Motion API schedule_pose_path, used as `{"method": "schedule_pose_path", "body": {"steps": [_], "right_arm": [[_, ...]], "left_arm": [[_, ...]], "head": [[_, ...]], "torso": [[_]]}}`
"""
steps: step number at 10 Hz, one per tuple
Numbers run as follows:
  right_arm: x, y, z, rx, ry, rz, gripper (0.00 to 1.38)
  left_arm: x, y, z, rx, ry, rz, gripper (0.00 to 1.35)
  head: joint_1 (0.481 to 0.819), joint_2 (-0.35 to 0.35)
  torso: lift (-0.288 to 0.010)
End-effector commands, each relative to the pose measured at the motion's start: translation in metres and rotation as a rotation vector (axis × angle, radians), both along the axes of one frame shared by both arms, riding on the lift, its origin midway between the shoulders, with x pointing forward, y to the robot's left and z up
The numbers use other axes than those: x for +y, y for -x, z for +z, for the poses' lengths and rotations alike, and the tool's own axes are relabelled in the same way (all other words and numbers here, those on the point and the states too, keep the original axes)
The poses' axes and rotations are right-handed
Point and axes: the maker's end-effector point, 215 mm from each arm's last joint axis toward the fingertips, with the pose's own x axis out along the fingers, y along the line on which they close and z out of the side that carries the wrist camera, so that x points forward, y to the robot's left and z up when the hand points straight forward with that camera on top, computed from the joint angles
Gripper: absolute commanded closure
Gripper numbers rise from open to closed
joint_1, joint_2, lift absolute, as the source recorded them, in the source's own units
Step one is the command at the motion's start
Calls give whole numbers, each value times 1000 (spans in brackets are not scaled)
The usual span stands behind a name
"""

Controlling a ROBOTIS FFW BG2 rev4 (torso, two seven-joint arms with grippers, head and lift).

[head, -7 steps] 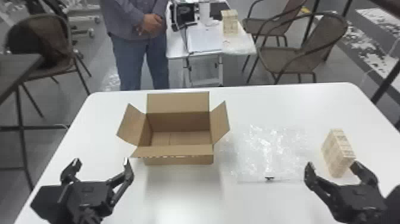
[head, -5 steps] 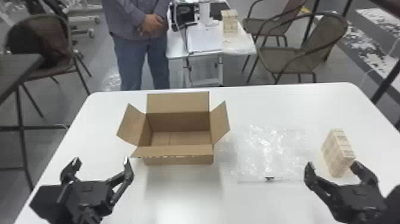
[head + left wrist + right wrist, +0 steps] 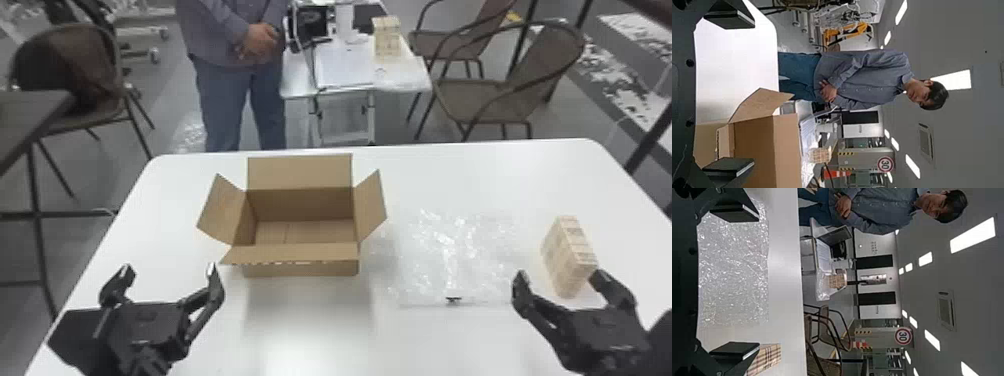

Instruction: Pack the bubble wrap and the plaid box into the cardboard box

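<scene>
Here, left gripper [image 3: 169,272] wide, right gripper [image 3: 558,278] wide; bubble wrap [image 3: 452,260] between cardboard box [image 3: 302,204] and plaid box [image 3: 569,252].

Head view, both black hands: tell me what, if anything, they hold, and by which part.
Nothing is held: the left hand and the right hand are open and empty.

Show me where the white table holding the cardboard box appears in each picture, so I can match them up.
Head view: the white table spreads across the lower middle, under the cardboard box, bubble wrap and plaid box.
Left wrist view: the white table extends beside the cardboard box.
Right wrist view: the white table borders the bubble wrap.
Shared landmark: the checked box on the small table behind.
</scene>
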Motion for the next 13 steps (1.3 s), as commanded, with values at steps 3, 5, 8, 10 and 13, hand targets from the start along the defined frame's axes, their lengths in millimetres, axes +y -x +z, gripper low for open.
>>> {"method": "schedule_pose_path", "body": {"steps": [3,5,8,10,13], "right_arm": [[3,-5,1,-6,-7,7,142],[12,-11,4,-20,-15,29,142],[18,-16,5,-23,-20,45,142],[24,-20,6,-29,-23,64,142],[33,-25,7,-35,-31,90,142]], "left_arm": [[14,-30,24,-45,70,-8,113],[31,-59,33,-27,169,-48,113],[49,-84,28,54,303,-129,113],[50,-98,18,84,431,-193,139],[39,-116,7,157,558,-313,151]], "head": [[695,89],[695,103],[695,133],[695,150],[695,156]], "torso": [[-102],[-102],[-102],[-102],[-102]]}}
